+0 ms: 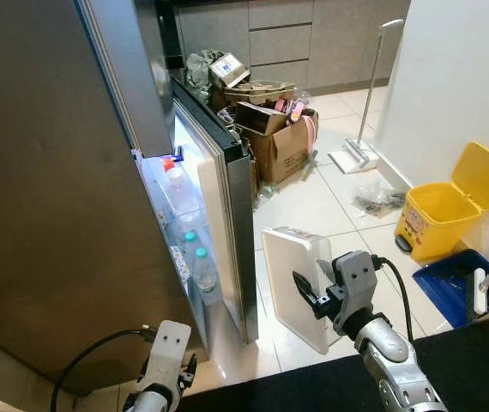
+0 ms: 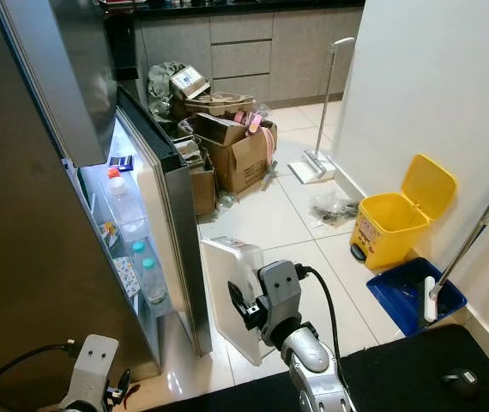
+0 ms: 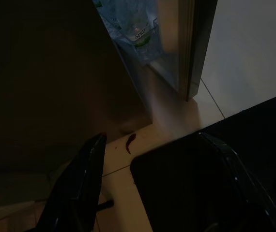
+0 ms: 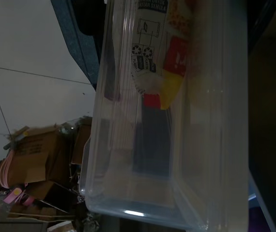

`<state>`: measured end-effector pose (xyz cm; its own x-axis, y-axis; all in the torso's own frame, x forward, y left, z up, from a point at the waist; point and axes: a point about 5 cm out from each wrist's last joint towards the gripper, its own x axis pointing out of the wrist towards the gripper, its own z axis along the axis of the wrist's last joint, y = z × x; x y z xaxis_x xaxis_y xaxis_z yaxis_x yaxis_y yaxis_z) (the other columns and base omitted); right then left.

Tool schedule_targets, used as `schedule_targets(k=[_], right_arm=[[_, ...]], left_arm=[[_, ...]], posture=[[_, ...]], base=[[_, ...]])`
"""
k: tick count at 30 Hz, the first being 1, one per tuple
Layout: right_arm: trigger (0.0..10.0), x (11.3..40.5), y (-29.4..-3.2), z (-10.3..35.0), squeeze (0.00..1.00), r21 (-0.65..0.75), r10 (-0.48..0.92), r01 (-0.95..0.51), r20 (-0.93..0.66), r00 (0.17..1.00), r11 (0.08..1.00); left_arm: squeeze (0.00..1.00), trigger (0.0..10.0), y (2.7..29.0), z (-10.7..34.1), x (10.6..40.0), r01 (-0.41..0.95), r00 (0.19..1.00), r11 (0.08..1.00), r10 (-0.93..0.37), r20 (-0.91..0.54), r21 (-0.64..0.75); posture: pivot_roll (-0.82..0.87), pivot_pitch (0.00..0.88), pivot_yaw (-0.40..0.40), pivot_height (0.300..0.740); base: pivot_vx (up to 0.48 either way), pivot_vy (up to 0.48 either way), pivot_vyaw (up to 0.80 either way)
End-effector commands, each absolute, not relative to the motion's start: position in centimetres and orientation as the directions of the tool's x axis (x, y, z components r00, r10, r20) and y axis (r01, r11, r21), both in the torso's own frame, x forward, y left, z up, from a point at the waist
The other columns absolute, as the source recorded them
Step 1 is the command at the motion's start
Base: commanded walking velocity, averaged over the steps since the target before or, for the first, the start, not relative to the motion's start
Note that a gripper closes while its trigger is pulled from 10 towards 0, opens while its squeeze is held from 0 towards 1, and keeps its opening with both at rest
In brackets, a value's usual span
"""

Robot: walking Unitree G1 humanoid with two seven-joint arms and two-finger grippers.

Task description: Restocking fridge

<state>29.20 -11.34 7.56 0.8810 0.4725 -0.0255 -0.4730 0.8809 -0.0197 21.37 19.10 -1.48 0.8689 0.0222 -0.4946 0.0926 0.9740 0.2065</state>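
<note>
The fridge door (image 1: 219, 197) stands ajar, its lit shelves holding several water bottles (image 1: 203, 270). My right gripper (image 1: 306, 296) is shut on a clear plastic container (image 1: 292, 287), held on edge in front of the door; the right wrist view shows the container (image 4: 172, 121) with a printed packet inside. My left gripper (image 3: 152, 159) hangs low by the fridge's closed dark panel (image 1: 47, 189), its fingers (image 3: 87, 169) spread open with nothing between them.
Cardboard boxes (image 1: 274, 137) and clutter lie on the tiled floor beyond the door. A yellow bin (image 1: 446, 206), a blue tray (image 1: 463, 283) and a mop (image 1: 365, 112) stand along the white wall at the right. A dark mat (image 1: 313, 386) lies underfoot.
</note>
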Motion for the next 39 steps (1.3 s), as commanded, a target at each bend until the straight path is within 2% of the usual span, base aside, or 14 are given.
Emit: schedule_targets(k=[1, 21, 28, 34, 39], right_arm=[[10.0, 29.1, -11.3, 7.5, 0.0, -0.039, 0.48, -0.481, -0.02, 0.877, 0.876], [10.0, 27.4, -11.9, 5.6, 0.0, -0.101, 0.542, -0.552, -0.11, 0.833, 0.828], [10.0, 26.7, -10.4, 5.8, 0.0, -0.068, 0.652, -0.661, -0.121, 0.749, 0.747], [10.0, 25.6, -9.0, 5.9, 0.0, 0.027, 0.766, -0.771, -0.137, 0.628, 0.637], [10.0, 25.1, -8.6, 6.0, 0.0, 0.035, 0.8, -0.805, -0.148, 0.582, 0.592]], left_arm=[[0.0, 10.0, 18.8, -1.5, 21.4, 0.083, 0.875, 0.975, 0.027, -0.483, 0.204], [0.0, 10.0, 19.9, -1.3, 21.2, 0.046, 0.887, 0.973, 0.065, -0.458, 0.228], [0.0, 10.0, 20.7, -0.7, 21.0, 0.031, 0.902, 0.971, 0.074, -0.425, 0.235], [0.0, 10.0, 21.1, -0.7, 20.8, 0.028, 0.898, 0.968, 0.085, -0.433, 0.248], [0.0, 10.0, 21.0, -0.8, 20.8, 0.028, 0.898, 0.97, 0.082, -0.433, 0.243]], posture=[[-0.08, 0.08, 0.006, 0.74], [-0.08, 0.08, 0.005, 0.74], [-0.08, 0.078, 0.008, 0.74], [-0.08, 0.077, 0.01, 0.74], [-0.08, 0.072, 0.007, 0.74]], base=[[0.3, 0.0, 0.0], [0.432, 0.0, 0.0], [0.0, 0.0, 0.0], [0.0, 0.0, 0.0], [0.0, 0.0, 0.0]])
